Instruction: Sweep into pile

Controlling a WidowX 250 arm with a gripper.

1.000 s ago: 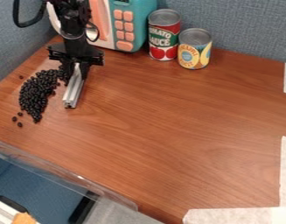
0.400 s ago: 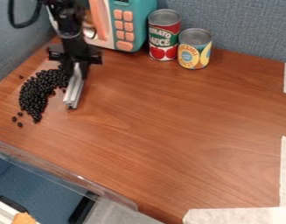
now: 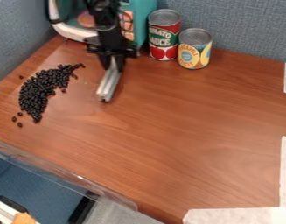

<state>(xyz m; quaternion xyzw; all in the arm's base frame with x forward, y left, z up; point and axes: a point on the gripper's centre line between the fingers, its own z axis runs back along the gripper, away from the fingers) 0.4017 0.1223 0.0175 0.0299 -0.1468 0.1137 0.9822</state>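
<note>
The arm [image 3: 104,16] hangs from the top edge, left of centre, nearly upright. The beans [image 3: 35,94] lie in a curved heap at left. The gripper [image 3: 114,63], pointing down in the upper left, grips the bar [image 3: 109,85], which slants toward lower left.

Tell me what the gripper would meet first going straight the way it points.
The gripper points down, so its metal bar would likely meet the tabletop first; the gap is unclear.
</note>
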